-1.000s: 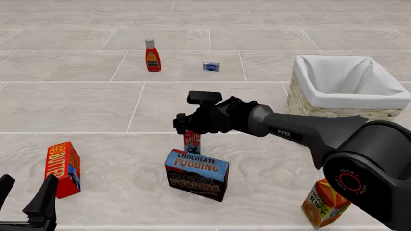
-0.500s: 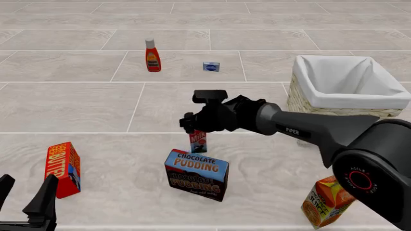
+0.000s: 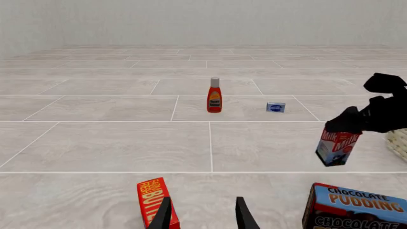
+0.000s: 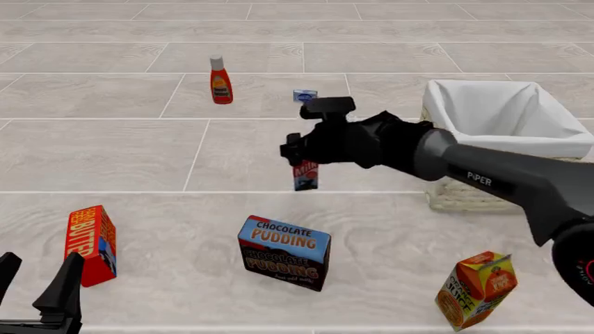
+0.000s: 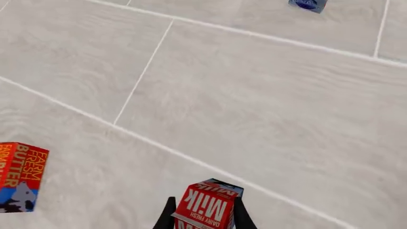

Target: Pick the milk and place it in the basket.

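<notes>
The milk [image 4: 304,175], a slim red carton with a blue-white lower part, hangs in the air above the floor, tilted a little. My right gripper [image 4: 302,163] is shut on its top; in the right wrist view the milk [image 5: 206,209] sits between the two black fingers [image 5: 167,215]. The left wrist view shows the milk [image 3: 337,147] lifted under the dark gripper. The basket [image 4: 501,142], cream wicker with a white liner, stands to the right of the held carton. My left gripper [image 4: 37,289] rests open at the near left corner, holding nothing.
A chocolate pudding box [image 4: 283,252] stands below the lifted carton. A red butter box [image 4: 91,244] is near my left gripper, an orange juice carton [image 4: 475,289] at the near right. A ketchup bottle [image 4: 219,81] and a small blue tin [image 4: 304,95] sit farther back.
My right gripper has risen and moved right and away with the milk, lifting it from beside the pudding box toward the basket. The left arm has not moved.
</notes>
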Available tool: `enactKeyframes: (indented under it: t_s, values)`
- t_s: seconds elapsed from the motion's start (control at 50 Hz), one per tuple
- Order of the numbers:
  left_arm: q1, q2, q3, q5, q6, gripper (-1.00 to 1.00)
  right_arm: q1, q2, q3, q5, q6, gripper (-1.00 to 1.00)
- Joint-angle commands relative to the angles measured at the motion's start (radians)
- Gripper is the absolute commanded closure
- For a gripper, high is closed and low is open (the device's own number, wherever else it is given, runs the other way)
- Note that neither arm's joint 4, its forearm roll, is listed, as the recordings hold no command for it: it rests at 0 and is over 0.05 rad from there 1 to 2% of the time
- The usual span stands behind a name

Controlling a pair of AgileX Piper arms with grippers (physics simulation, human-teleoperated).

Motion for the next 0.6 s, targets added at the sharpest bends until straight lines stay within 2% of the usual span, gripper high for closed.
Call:
enactKeyframes:
  t_s: [0.02,0.24,0.36,0.42,0.6]
  values:
    - [0.0,0.0,0.0,0.0,0.0,-1.0,-0.034,-0.106,0.011,-0.02,-0.039,1.0]
    - [0.0,0.0,0.0,0.0,0.0,-1.0,-0.067,-0.181,0.017,-0.036,-0.102,1.0]
    - [0.0,0.0,0.0,0.0,0.0,-1.0,-0.077,-0.207,0.003,-0.02,-0.109,1.0]
    - [0.0,0.0,0.0,0.0,0.0,-1.0,-0.098,-0.233,0.008,-0.026,-0.138,1.0]
    - [0.0,0.0,0.0,0.0,0.0,-1.0,-0.115,-0.249,-0.042,0.018,-0.136,1.0]
